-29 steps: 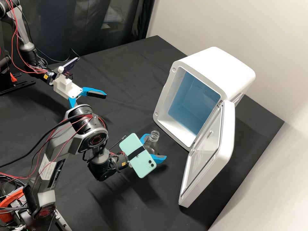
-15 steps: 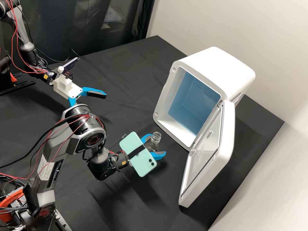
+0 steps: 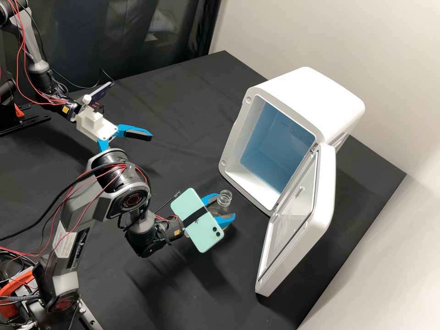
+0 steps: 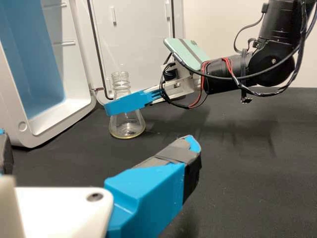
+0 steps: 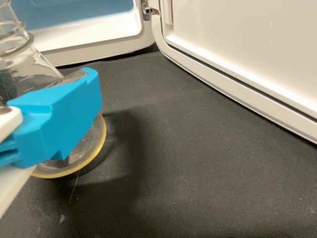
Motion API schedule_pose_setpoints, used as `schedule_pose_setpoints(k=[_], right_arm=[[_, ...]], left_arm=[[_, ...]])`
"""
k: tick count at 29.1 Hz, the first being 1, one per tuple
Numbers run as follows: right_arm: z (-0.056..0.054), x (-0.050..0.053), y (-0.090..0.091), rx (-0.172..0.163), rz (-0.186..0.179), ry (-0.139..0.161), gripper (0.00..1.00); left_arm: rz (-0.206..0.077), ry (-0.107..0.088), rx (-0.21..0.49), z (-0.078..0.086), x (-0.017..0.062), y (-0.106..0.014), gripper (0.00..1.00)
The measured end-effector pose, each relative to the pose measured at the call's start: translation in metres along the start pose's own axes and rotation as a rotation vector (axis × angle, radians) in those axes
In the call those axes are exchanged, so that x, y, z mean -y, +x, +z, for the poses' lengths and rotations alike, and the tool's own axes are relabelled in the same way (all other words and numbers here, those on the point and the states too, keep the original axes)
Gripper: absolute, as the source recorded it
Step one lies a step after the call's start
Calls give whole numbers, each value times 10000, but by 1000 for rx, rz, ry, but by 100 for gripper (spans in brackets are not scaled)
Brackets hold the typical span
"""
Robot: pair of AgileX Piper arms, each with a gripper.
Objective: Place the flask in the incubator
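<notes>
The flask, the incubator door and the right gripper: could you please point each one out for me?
flask (image 4: 127, 124), left wrist view, on its glass lower body.
incubator door (image 3: 293, 215), high view, on its inner panel.
right gripper (image 3: 223, 207), high view, midway between its blue fingertips.

Light is even and fairly bright, falling from above. The pale wall (image 3: 321, 36) and the white box (image 3: 311, 98) shine against my black surface (image 3: 183, 101), which soaks up light and shows only faint creases. Soft shadows pool under my right arm (image 3: 114, 192) and at the foot of the open door (image 3: 298, 220). The flask (image 5: 27, 62) lays a soft dark patch on the surface; its glass carries faint glints.
</notes>
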Motion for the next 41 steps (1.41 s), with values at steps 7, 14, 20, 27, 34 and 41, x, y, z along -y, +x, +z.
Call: schedule_pose_setpoints(k=[7,14,20,27,34,41], right_arm=[[-19,7,-2,6,6,1,0],[-98,-62,59,25,2,4,0],[-290,-243,182,-23,51,2,0],[-546,-457,369,-51,105,35,0],[-841,-539,608,-53,94,66,0],[-1154,-579,982,-28,113,59,0]], left_arm=[[0,0,0,0,0,0,100],[0,0,0,0,0,0,100],[0,0,0,0,0,0,100],[0,0,0,0,0,0,100],[0,0,0,0,0,0,100],[0,0,0,0,0,0,100]])
